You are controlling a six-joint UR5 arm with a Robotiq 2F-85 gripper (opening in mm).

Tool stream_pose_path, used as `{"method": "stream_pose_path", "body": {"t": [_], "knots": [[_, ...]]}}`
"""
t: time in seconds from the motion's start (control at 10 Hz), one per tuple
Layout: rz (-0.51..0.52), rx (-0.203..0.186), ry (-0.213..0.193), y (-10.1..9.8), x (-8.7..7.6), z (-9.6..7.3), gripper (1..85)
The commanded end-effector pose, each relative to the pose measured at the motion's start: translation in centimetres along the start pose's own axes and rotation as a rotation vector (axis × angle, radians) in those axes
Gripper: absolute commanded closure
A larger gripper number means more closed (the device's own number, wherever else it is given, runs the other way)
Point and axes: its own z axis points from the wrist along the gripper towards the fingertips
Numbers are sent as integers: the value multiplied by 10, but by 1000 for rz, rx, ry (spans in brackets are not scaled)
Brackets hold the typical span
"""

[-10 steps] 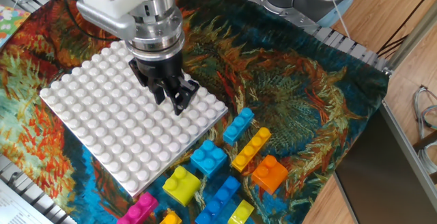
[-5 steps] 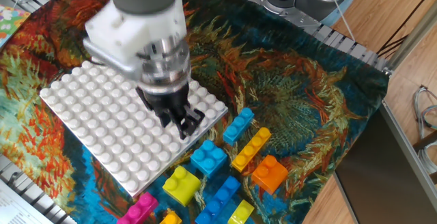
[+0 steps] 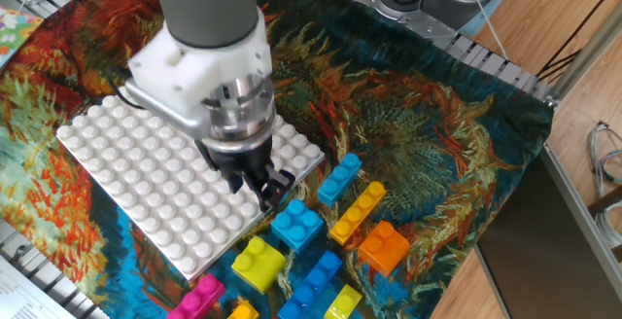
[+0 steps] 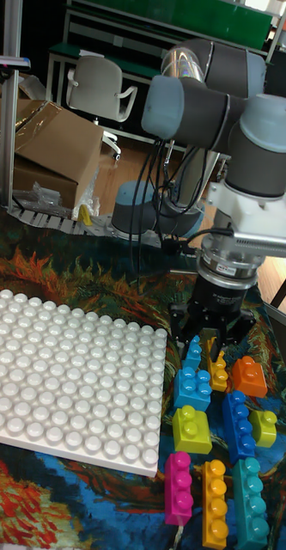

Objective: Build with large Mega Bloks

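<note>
Black fingers of my claw (image 3: 264,189) hang spread and empty, tips pointing down well above the near edge of the white baseplate (image 3: 146,173). Directly below and in front of the tips sits a light blue brick (image 3: 296,225), with a second light blue brick (image 3: 338,177) and an orange-yellow brick (image 3: 356,211) just beside it. Beyond these lie an orange brick (image 3: 383,246), a yellow brick (image 3: 257,261), a dark blue brick (image 4: 238,424) and a pink brick (image 4: 178,487) on the patterned cloth (image 3: 428,134).
</note>
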Motion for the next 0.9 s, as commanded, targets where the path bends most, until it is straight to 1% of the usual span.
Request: {"method": "stream_pose_path", "body": {"t": [0.0,0.1,0.2,0.3,0.4,0.5,0.6,0.8], "knots": [[45,-4,-10,45,-18,26,360],[53,13,-13,45,-17,29,383],[28,12,11,45,-11,29,393],[-1,-8,39,50,-4,29,390],[-45,-8,50,50,-1,28,370],[-53,-17,25,53,-7,29,333],[-27,-30,13,58,-12,30,290],[25,-26,8,89,-30,52,283]]}}
